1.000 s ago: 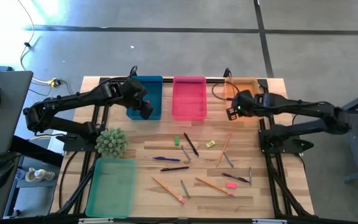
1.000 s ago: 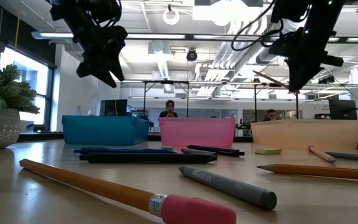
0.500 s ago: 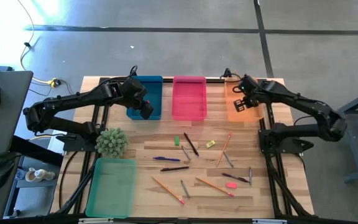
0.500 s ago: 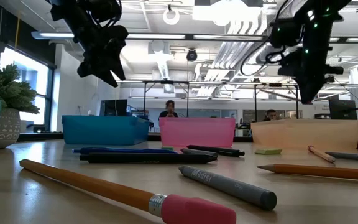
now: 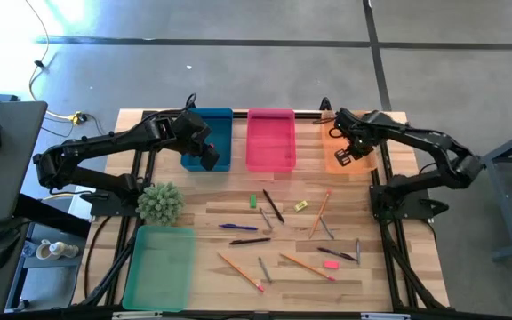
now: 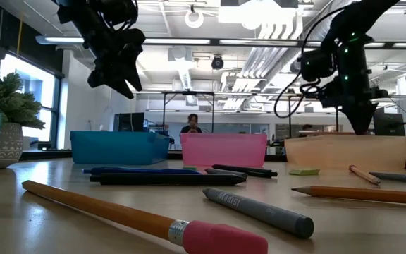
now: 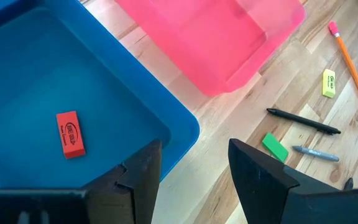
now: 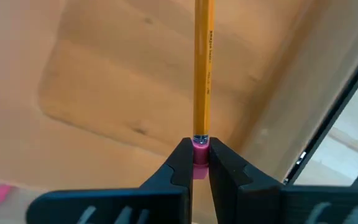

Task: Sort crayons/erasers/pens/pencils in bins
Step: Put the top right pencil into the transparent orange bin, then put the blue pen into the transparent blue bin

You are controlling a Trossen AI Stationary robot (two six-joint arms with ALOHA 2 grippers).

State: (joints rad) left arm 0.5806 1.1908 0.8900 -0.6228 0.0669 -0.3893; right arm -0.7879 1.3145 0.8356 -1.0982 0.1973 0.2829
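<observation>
Right gripper (image 8: 195, 163): jaws pinched on the pink eraser end of a pencil (image 8: 202, 74), held above the orange bin (image 5: 349, 142) at the table's far right.
Left gripper (image 7: 191, 171): jaws standing apart, holding nothing, hovering over the near edge of the blue bin (image 7: 92, 81).
Blue bin contents: one red eraser (image 7: 70, 134).
Pink bin (image 5: 270, 140): between the blue and orange bins.
Green bin (image 5: 160, 267): near left corner.
Loose items: pens (image 5: 237, 228), pencils (image 5: 305, 265), crayons (image 5: 265, 218) and erasers (image 5: 252, 201) scattered on the table (image 5: 398, 267).

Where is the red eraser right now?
The red eraser lies alone in the blue bin, seen in the left wrist view just past the open left gripper, next to the pink bin.
</observation>
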